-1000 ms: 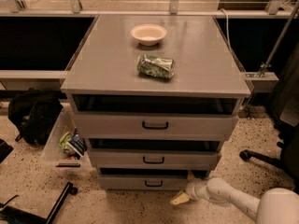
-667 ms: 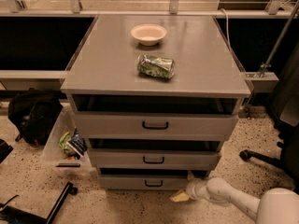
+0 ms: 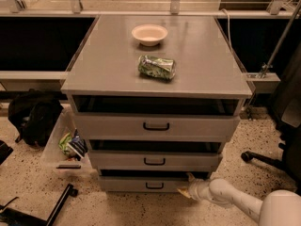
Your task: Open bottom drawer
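Note:
The bottom drawer is the lowest of three grey fronts on the cabinet, with a small black bar handle. It stands slightly pulled out, with a dark gap above it. My gripper is low at the drawer's right end, at the tip of the white arm that reaches in from the lower right. Its yellowish fingertips lie against the drawer's right corner. The middle drawer and the top drawer sit above, each also pulled out a little.
A white bowl and a green crushed can lie on the cabinet top. A clear bin with packets and a black bag stand on the floor at left. A chair base is at right.
The gripper has stayed almost in place at the bottom drawer's right corner, and its fingers have partly closed. The drawers, bowl and can look unchanged.

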`<state>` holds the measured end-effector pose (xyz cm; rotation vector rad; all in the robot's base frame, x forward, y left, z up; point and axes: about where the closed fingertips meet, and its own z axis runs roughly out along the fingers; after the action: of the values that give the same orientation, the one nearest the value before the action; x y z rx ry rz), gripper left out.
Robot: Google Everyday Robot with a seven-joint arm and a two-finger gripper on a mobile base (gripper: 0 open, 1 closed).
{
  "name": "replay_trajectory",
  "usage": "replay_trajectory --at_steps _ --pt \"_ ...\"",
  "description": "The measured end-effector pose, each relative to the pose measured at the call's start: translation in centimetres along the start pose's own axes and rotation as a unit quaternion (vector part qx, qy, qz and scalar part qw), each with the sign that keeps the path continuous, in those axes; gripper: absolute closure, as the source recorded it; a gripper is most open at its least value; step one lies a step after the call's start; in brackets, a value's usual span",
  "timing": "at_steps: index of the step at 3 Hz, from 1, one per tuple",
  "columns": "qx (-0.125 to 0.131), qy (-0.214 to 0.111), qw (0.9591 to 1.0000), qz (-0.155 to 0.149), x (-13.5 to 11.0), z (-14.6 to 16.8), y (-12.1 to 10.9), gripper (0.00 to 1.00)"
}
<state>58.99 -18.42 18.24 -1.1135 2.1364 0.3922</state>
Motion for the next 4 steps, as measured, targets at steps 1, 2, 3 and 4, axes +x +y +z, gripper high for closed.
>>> replay_trajectory --at_steps 1,2,3,4 --pt "0.0 0.0 1.0 0.0 0.0 0.0 0.0 0.88" --pt "0.0 0.0 1.0 0.0 0.0 0.0 0.0 1.0" --pt "0.0 0.0 1.0 0.0 -0.01 0.0 0.01 1.0" --pt "0.0 0.0 1.0 0.0 -0.55 -0.68 -0.09 1.0"
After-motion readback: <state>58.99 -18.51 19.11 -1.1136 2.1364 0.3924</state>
